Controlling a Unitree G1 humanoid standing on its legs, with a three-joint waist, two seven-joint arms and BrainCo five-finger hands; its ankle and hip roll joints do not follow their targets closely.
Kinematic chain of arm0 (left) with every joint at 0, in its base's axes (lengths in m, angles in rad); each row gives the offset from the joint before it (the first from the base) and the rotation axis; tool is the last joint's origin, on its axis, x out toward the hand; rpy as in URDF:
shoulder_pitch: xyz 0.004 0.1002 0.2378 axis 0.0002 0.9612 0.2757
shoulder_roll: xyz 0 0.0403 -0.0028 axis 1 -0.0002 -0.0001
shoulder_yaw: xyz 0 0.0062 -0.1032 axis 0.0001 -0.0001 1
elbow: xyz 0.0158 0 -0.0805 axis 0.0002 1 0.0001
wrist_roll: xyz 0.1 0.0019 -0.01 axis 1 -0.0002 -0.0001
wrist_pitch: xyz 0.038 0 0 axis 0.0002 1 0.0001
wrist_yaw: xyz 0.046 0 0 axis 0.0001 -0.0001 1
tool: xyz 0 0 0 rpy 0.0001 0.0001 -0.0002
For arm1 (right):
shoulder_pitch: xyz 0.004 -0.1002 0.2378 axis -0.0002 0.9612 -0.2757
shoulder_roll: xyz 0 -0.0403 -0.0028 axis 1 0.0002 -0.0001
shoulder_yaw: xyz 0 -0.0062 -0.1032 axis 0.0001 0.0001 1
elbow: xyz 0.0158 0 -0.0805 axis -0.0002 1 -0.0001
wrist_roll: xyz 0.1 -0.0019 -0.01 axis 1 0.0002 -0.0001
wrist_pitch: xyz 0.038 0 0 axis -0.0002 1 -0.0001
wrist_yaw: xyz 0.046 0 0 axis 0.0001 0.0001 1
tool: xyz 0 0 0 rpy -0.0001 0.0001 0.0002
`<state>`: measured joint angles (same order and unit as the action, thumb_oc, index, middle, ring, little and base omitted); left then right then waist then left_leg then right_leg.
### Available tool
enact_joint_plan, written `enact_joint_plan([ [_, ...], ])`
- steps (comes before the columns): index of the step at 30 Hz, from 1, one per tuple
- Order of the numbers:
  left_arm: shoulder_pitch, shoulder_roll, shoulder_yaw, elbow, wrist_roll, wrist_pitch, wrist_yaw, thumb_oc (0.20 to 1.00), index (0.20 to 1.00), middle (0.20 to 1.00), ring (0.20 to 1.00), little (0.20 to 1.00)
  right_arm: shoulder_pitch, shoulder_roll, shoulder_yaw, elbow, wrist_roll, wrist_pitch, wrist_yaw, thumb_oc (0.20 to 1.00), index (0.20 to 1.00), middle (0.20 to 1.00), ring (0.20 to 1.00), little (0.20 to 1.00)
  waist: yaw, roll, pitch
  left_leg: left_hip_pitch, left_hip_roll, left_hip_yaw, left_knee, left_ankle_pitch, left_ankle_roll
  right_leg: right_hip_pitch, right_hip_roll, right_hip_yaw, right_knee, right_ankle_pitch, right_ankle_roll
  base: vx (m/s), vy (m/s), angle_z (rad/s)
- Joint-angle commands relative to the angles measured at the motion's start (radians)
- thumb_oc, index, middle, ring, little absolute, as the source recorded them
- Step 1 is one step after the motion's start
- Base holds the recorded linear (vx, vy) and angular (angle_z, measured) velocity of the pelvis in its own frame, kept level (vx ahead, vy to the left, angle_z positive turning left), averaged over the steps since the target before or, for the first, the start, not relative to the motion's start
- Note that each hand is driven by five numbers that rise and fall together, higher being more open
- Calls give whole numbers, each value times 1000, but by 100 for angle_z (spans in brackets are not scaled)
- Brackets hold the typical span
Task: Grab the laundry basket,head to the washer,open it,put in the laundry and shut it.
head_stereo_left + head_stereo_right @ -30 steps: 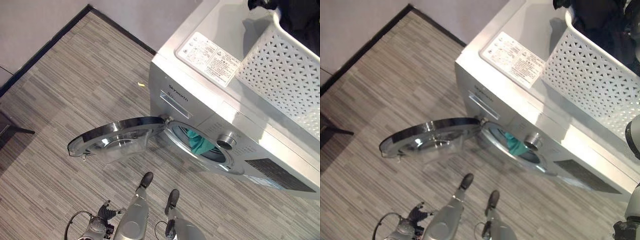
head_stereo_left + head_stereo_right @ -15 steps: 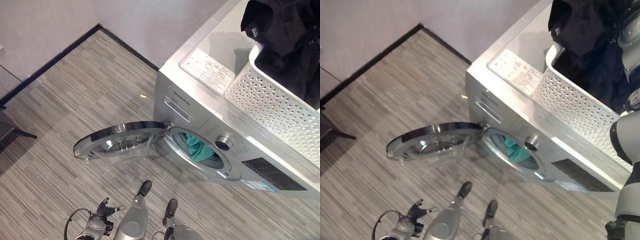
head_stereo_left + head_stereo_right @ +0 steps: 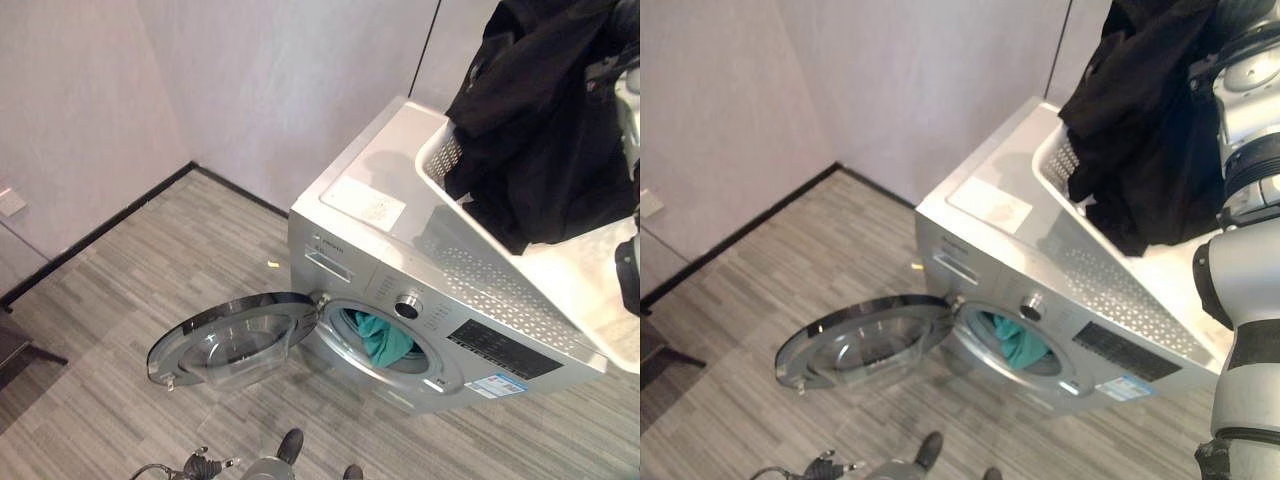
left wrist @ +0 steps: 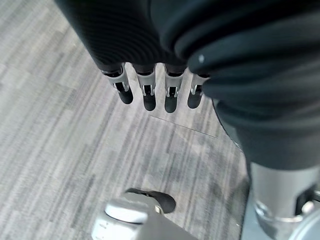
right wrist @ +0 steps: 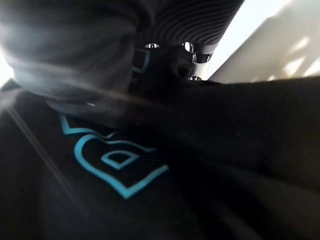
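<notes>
Your right hand (image 5: 172, 60) lifts the black garment (image 3: 540, 150) above the white perforated laundry basket (image 3: 480, 275); I cannot tell its finger state under the cloth. That basket sits atop the silver front-loading washer (image 3: 350, 240), whose round door (image 3: 235, 335) is open. Your left hand (image 4: 150, 90) hangs with fingers straight, holding nothing.

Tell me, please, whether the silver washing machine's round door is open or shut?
Open: the round glass door is swung wide to the side, baring the drum opening, where a teal cloth shows.

Silver-grey arms, dark ribbed robot hand (image 4: 150, 55) covers.
</notes>
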<state>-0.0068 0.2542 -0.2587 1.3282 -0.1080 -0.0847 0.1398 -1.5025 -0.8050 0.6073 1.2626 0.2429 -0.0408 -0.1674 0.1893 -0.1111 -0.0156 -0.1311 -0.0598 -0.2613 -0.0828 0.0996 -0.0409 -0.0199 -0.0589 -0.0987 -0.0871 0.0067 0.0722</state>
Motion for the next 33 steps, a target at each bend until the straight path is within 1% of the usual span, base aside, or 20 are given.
enact_joint_plan([
  [1, 7, 12, -1, 94, 17, 4, -15, 1000, 1000, 1000, 1000, 1000, -4, 25, -4, 30, 19, -32, -6, 200, 200, 200, 200, 200, 0, -45, -18, 4, 25, 9, 1, -63, 18, -3, -127, 33, 0, 52, 84, -62, -32, -21],
  [3, 9, 11, -7, 89, 15, 0, -15, 1000, 1000, 1000, 1000, 1000, 14, 41, -19, 31, 22, -34, -10, 200, 200, 200, 200, 200, 2, -45, -12, -3, 27, 10, 2, -61, 19, -11, -125, 35, 0, 56, 83, -70, -21, -22],
  [7, -15, 18, -35, 68, 5, -12, -7, 1000, 1000, 1000, 1000, 1000, 71, 64, -73, 28, 41, -50, -33, 200, 200, 200, 200, 200, 26, -47, 75, -62, 30, 0, 5, -32, 17, -69, -116, 32, 0, 76, 79, -133, -32, -4],
  [8, -15, 18, -36, 68, 5, -12, -7, 1000, 1000, 1000, 1000, 1000, 72, 64, -73, 28, 41, -50, -33, 200, 200, 200, 200, 200, 26, -48, 74, -63, 30, -1, 5, -32, 17, -69, -116, 31, 0, 76, 79, -76, -30, 6],
  [9, -20, 21, -32, 77, 12, -14, -1, 1000, 1000, 1000, 1000, 1000, 88, 62, -80, 9, 30, -56, -45, 200, 200, 200, 200, 200, 33, -50, 96, -84, 29, -9, 2, -21, 14, -86, -115, 27, 0, 79, 78, -24, -10, 10],
  [11, -27, 24, -29, 84, 16, -13, 4, 1000, 1000, 1000, 1000, 1000, 98, 62, -90, -4, 32, -59, -53, 200, 200, 200, 200, 200, 34, -52, 105, -95, 27, -14, 2, -17, 14, -95, -115, 26, 0, 82, 77, -24, -3, 9],
  [12, -33, 28, -29, 93, 24, -12, 17, 1000, 1000, 1000, 1000, 1000, 106, 61, -90, -25, 14, -66, -71, 200, 200, 200, 200, 200, 39, -55, 125, -116, 25, -19, 1, -10, 14, -114, -114, 30, 0, 89, 78, -2, 11, 11],
  [15, -32, 30, -27, 105, 38, -11, 31, 1000, 1000, 1000, 1000, 1000, 124, 62, -76, -49, -24, -78, -77, 200, 200, 200, 200, 200, 52, -58, 144, -138, 20, -28, -1, -4, 15, -134, -116, 37, 0, 94, 80, 16, 9, 7],
  [20, -40, 37, -35, 103, 48, -18, 39, 1000, 1000, 1000, 1000, 1000, 137, 57, -40, -43, -69, -79, -61, 200, 200, 200, 200, 200, 66, -60, 158, -158, 11, -37, -3, -1, 17, -152, -122, 36, 0, 97, 82, 27, 4, 3],
  [24, -67, 29, -48, 94, 45, -26, 51, 1000, 1000, 1000, 1000, 1000, 166, 67, -47, -56, -79, -83, -67, 200, 200, 200, 200, 200, 70, -55, 171, -172, 4, -48, -4, 2, 18, -163, -127, 36, 0, 97, 84, 47, 6, 5],
  [28, -77, 27, -49, 91, 43, -29, 63, 1000, 1000, 1000, 1000, 1000, 177, 67, -59, -56, -80, -84, -77, 200, 200, 200, 200, 200, 68, -50, 168, -170, 1, -51, -4, -1, 19, -159, -128, 33, 0, 91, 84, 51, 4, 5],
  [32, -81, 26, -47, 101, 47, -29, 83, 1000, 1000, 1000, 1000, 1000, 184, 63, -109, -75, -51, -103, -139, 200, 200, 200, 200, 200, 63, -43, 155, -158, 0, -51, -4, -9, 20, -145, -129, 32, 0, 78, 85, 43, -2, 3],
  [33, -79, 25, -47, 104, 50, -29, 92, 1000, 1000, 1000, 1000, 1000, 183, 59, -151, -94, -16, -116, -180, 200, 200, 200, 200, 200, 61, -39, 145, -151, 1, -52, -4, -13, 19, -137, -131, 29, 0, 72, 85, 28, -4, 5],
])
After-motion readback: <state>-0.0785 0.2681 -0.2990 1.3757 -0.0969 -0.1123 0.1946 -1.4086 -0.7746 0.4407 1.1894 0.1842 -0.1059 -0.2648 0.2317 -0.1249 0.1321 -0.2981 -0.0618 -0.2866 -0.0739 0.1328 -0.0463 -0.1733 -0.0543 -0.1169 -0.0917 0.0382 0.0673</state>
